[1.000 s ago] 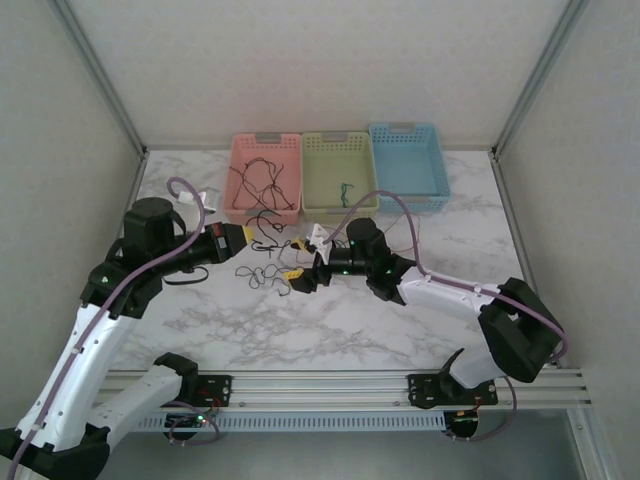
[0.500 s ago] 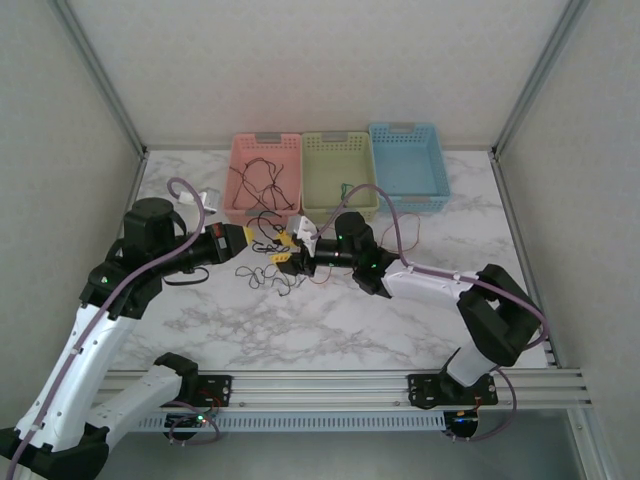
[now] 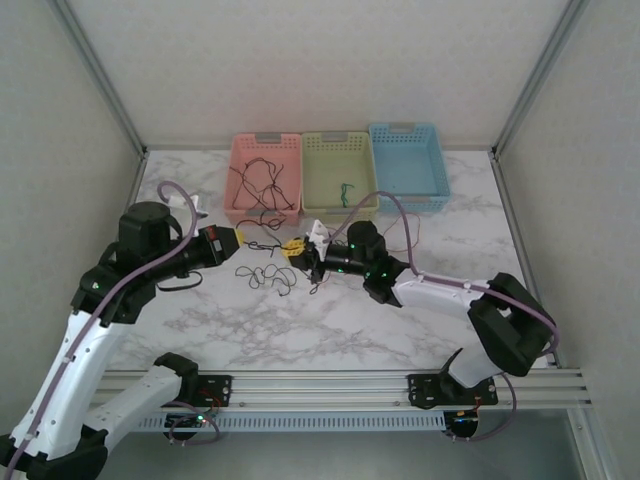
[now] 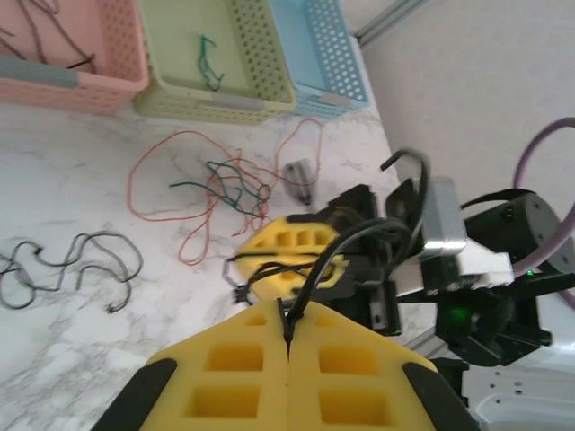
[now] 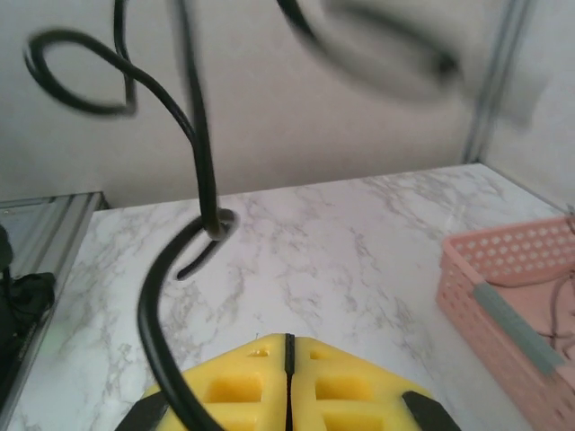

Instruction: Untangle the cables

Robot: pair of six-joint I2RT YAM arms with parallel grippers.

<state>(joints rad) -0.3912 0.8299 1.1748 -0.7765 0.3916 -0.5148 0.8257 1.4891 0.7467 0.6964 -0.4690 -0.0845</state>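
1. A black cable [image 3: 265, 243] is stretched roughly left to right just above the desk [image 3: 400, 330], between the two sets of fingers.
2. Loose cables [image 4: 235, 184] in black, green and orange lie curled on the desk in front of the baskets.
3. The left fingers [image 4: 289, 350] are clenched on one end of the black cable.
4. The right fingers [image 5: 287, 346] are pressed together, with the black cable emerging at their side, apparently gripped.
5. Several dark cables [image 3: 262, 180] are held in the pink basket [image 3: 265, 143], and one green cable [image 3: 345, 190] in the green basket [image 3: 338, 140].
6. The blue basket [image 3: 404, 133] stands rightmost.
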